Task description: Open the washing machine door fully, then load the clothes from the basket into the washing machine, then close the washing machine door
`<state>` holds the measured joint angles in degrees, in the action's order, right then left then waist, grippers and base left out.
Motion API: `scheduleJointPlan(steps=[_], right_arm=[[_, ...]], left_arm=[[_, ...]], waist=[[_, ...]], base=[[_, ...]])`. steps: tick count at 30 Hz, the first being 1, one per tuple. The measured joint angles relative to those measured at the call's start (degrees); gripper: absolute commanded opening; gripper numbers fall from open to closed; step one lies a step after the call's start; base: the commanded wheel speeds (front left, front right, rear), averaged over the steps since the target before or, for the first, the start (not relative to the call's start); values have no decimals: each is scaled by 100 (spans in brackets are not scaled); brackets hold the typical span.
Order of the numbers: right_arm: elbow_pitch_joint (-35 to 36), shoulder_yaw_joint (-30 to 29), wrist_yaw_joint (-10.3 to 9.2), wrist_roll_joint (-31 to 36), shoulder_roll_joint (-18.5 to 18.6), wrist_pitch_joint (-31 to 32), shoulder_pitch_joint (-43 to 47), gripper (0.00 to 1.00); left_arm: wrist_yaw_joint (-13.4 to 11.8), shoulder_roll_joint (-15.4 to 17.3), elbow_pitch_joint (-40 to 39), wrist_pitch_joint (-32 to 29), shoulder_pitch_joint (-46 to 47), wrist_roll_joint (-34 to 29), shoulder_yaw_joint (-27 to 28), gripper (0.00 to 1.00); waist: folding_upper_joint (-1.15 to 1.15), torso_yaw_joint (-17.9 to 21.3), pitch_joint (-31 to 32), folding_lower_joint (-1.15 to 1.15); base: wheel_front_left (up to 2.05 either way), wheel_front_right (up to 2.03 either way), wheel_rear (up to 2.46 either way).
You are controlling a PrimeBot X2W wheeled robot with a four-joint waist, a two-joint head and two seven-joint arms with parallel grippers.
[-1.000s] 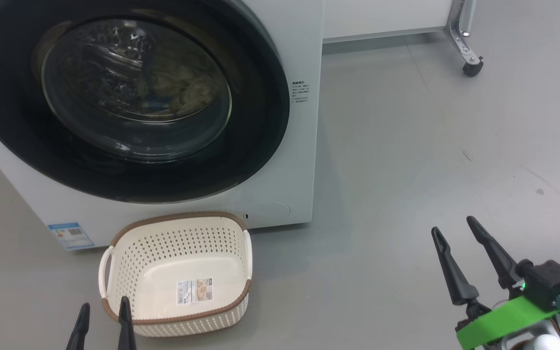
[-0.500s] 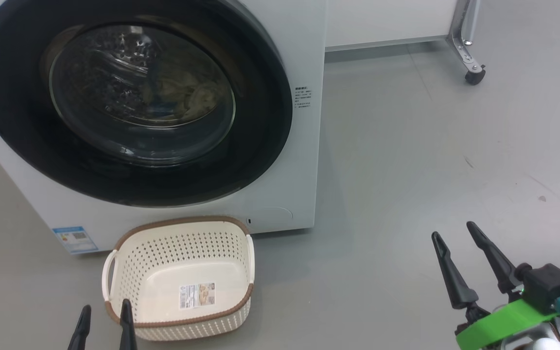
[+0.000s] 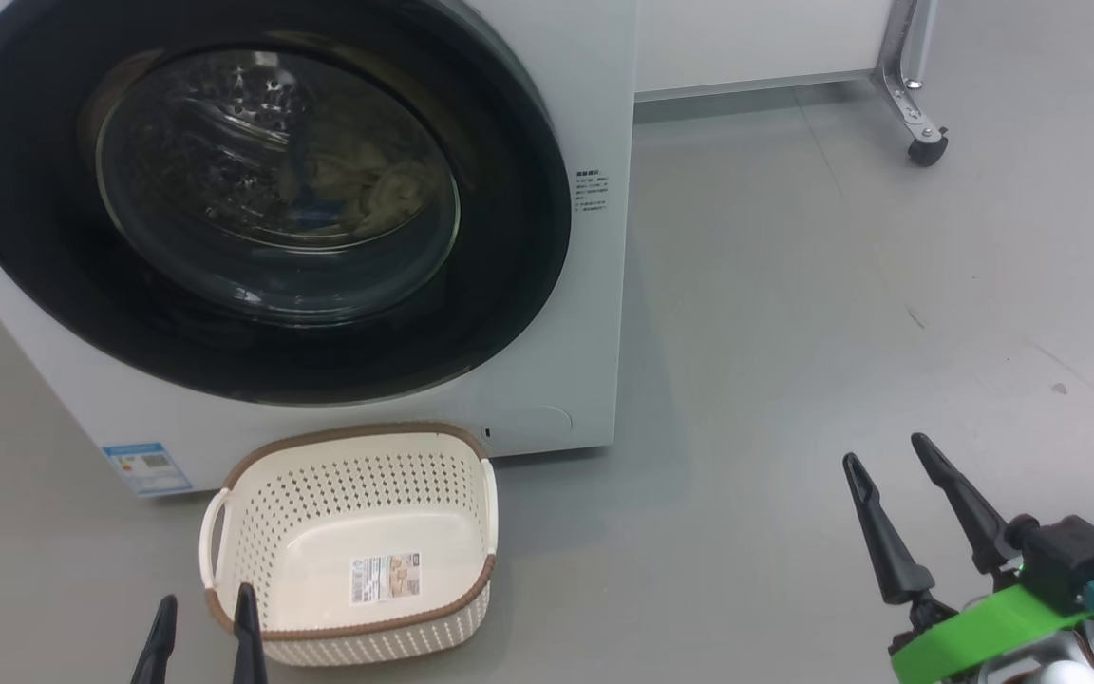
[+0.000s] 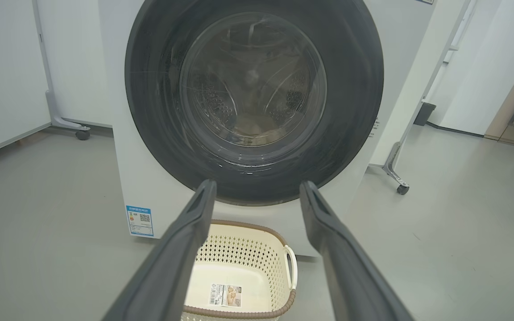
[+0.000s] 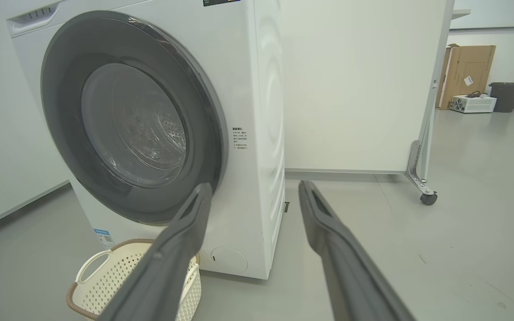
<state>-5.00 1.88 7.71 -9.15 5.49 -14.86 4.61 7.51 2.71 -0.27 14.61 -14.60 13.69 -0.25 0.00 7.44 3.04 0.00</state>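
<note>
Washing machine door [image 3: 509,237] untouched by either gripper. Left gripper [image 3: 205,594] spread wide, empty, tips by near rim of basket [image 3: 348,432]; right gripper [image 3: 884,447] equally wide, empty, over floor [image 3: 775,332]. Basket empty, close before washing machine [image 3: 594,95]; door shut, clothes [image 3: 386,190] dim behind glass.

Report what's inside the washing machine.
Through the shut washing machine door glass: the perforated drum and crumpled cream clothes at its bottom. The door's black rim hides the drum's sides, so the garment count is unclear.
</note>
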Motion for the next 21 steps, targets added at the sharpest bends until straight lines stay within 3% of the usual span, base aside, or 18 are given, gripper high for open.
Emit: scheduleJointPlan(steps=[4, 5, 12, 21], right_arm=[[1, 0, 0, 0, 0, 0, 1, 100], [1, 0, 0, 0, 0, 0, 1, 0], [-613, 79, 1, -5, -87, 15, 323, 0], [-672, 75, 1, -603, -90, 126, 402, 0]], left_arm=[[0, 0, -2, 0, 0, 5, 7, 100], [0, 0, -11, 0, -1, 45, 5, 0], [0, -66, 613, -8, -92, 74, -60, 0], [0, -68, 698, -110, -96, 655, -75, 0]], waist=[[0, -20, 1, 0], [0, -23, 0, 0], [0, -33, -4, 0], [0, -84, -27, 0]], base=[[0, 0, 0], [0, 0, 0], [0, 0, 0], [0, 0, 0]])
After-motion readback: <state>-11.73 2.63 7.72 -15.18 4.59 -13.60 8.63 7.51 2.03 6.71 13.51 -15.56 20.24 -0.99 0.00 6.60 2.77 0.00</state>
